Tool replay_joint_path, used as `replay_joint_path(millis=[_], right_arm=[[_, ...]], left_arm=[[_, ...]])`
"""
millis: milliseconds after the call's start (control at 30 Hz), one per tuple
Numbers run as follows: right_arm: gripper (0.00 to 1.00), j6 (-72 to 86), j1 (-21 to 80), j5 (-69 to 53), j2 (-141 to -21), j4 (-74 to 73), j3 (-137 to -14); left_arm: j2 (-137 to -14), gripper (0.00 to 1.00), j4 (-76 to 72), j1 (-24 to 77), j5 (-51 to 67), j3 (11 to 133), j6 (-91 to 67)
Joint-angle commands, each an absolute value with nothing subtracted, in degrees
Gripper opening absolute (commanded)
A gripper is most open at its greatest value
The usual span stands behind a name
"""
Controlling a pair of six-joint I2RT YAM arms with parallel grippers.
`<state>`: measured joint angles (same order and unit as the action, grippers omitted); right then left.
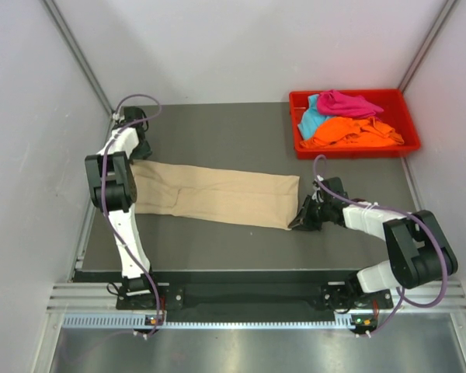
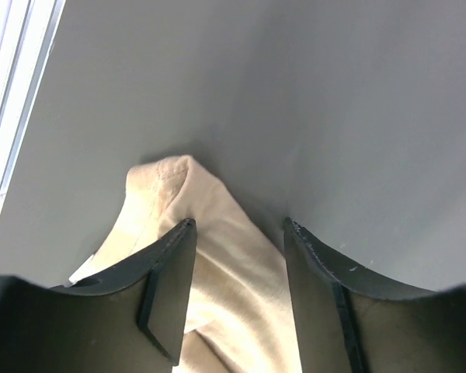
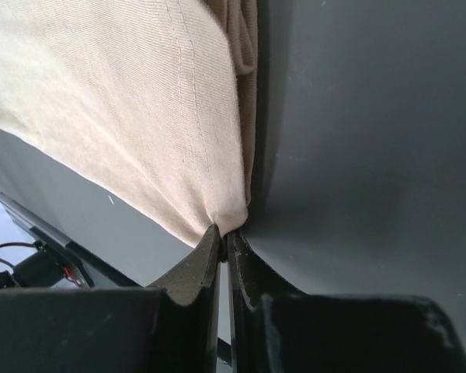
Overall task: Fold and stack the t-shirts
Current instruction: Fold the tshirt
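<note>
The right gripper [image 3: 224,237] is pinching shut on a mere corner of the beige t-shirt [image 1: 217,194] lying stretched across the table [image 1: 233,132], while the left gripper [image 2: 239,224] is straddling its other end unclosed (gripping nothing), so a pull, I reckon, is risking dragging it askew.

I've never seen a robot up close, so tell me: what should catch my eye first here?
A beige t-shirt lies stretched across the table between the two arms; the right gripper pinches one end, while the left gripper stands open over the other end. At the far right corner a red tray holds a crumpled orange shirt, a magenta shirt and a teal shirt.
</note>
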<state>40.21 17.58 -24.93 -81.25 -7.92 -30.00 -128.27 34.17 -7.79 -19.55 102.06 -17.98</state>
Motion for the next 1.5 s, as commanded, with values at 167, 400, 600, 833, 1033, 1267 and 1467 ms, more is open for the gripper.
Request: replay_joint_path(millis=[167,400,600,833,1033,1267,1467], right_arm=[[0.03,38.0,18.3,-24.2,-84.1,-9.9,-29.8],[0.03,36.9,17.8,-24.4,-84.2,-10.8,-29.8],[0.03,36.7,17.5,-24.6,-85.0,-10.8,-29.4],[0.01,37.2,17.8,-25.9,-87.7,-7.6,-28.5],[0.0,43.4,24.7,-26.6,-85.8,1.7,-27.1],[0.04,52.3,42.3,-23.7,-86.8,18.7,-27.3],[0.34,48.9,49.9,-25.5,-88.5,13.8,-35.7]], left_arm=[[-123.7,0.54,34.4,-7.6,-20.5,100.8,-19.5],[-127.4,0.46,35.4,-7.6,-20.7,101.4,-19.0],[-129.5,0.33,35.1,-7.7,-20.0,102.4,-19.2],[-133.4,0.0,31.3,-7.5,-17.4,108.9,-20.7],[-135.7,0.0,18.2,-6.2,-13.8,113.9,-22.6],[-147.7,0.0,12.2,-2.1,-10.6,128.4,-22.5],[-145.2,0.39,15.0,-0.9,-13.0,127.9,-21.6]])
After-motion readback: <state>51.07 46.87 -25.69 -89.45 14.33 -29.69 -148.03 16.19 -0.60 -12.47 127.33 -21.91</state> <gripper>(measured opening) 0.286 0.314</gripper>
